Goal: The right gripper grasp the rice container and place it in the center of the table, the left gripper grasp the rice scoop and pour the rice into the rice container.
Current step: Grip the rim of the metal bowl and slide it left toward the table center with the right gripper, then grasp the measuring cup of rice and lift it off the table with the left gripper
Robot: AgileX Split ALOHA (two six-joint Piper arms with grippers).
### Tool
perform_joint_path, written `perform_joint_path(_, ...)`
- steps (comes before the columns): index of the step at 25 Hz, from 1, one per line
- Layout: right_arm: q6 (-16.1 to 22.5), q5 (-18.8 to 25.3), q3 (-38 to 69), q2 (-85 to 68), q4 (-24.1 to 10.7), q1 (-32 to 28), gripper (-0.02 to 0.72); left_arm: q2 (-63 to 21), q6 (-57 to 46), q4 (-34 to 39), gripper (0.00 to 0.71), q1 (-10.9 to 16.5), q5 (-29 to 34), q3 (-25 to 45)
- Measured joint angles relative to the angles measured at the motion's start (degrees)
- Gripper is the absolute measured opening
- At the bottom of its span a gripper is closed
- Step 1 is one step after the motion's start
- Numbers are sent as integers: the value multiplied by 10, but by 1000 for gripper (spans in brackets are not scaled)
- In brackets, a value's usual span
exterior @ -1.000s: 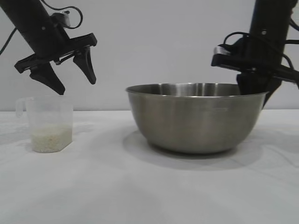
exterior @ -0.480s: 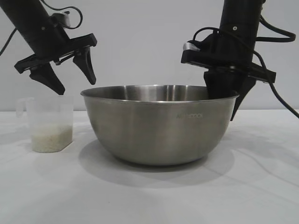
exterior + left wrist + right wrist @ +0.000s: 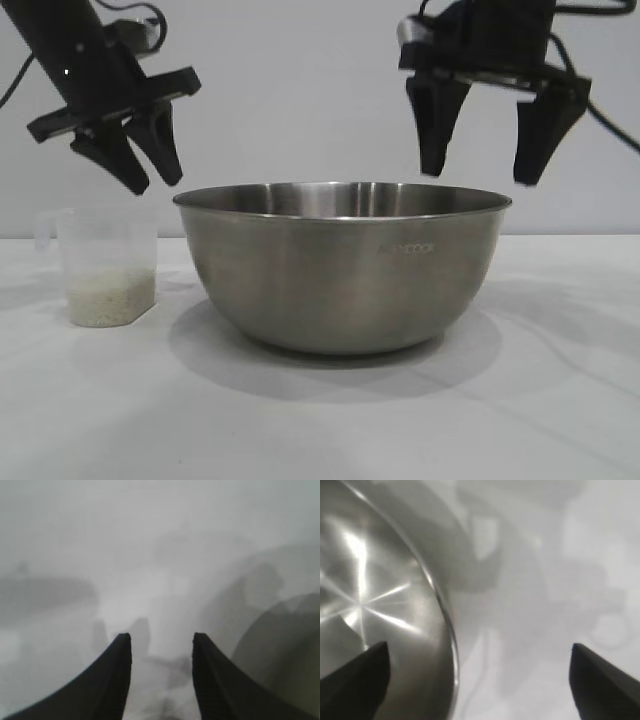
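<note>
My right gripper spread wide, empty, above rice container; my left gripper parted, empty, above rice scoop.

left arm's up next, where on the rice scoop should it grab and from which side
Probably best is the rim and upper wall of the rice scoop, from above. It stands upright on the table with an open top, rice only at the bottom, and the left gripper hangs above it pointing down. The loop handle on the side away from the rice container is another option.
</note>
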Motion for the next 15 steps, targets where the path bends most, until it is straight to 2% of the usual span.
perform_joint_path(1,0,1,10,-13,-2,-12,641,0,0,2,336,0,9,0)
perform_joint_path(2,0,1,22,-28,-5,-22,641,0,0,3,377,0,17,0)
perform_joint_path(7,0,3,89,-113,-7,-55,641,-3,-20,25,363,0,66,0)
perform_joint_path(8,0,3,104,-132,-7,-60,593,-4,-31,36,363,0,74,0)
perform_joint_path(9,0,4,119,-150,-7,-64,585,-6,-42,44,363,0,81,0)
perform_joint_path(15,1,5,209,-251,-6,-66,589,-30,-84,109,363,0,112,0)
